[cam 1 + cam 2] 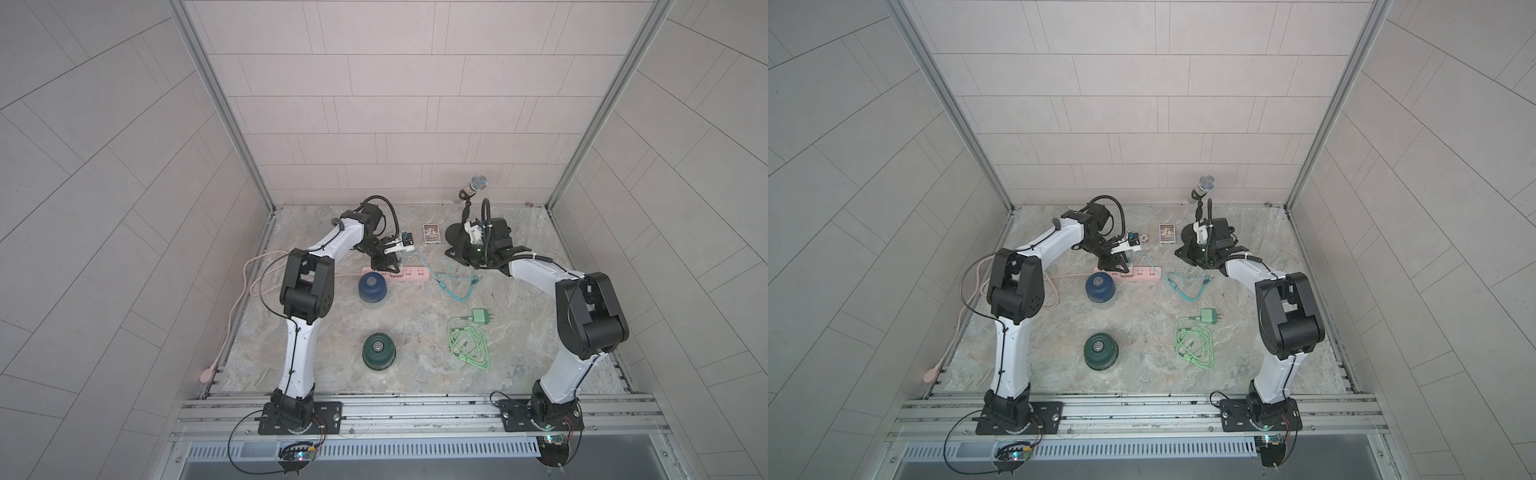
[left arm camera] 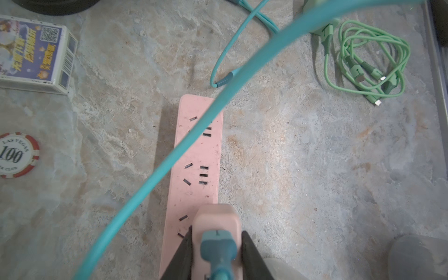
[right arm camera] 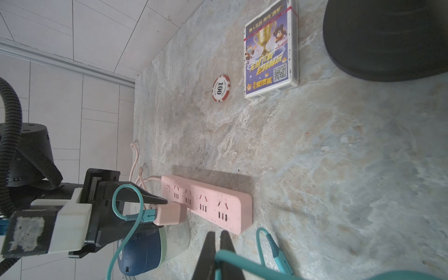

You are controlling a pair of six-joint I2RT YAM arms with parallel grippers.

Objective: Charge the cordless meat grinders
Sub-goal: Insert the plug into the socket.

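While your left gripper (image 2: 217, 230) clamps the pink charger block (image 2: 218, 215) at the pink socket strip (image 2: 201, 150), press home. Your right gripper (image 3: 218, 232) seemingly pinches the teal cable (image 3: 242, 263).

My left claw (image 2: 217, 230) grips the pink adapter (image 2: 215, 218), but its prongs are hidden — I cannot tell whether they sit in the power strip (image 2: 196, 155). The teal cable (image 2: 150, 179) crosses that wrist lens as a blur. My left claw covers part of the blue grinder (image 3: 140, 252), and the picture's edge cuts more. My right claw (image 3: 218, 232) nips the cable — its fingers are cut off at the edge.
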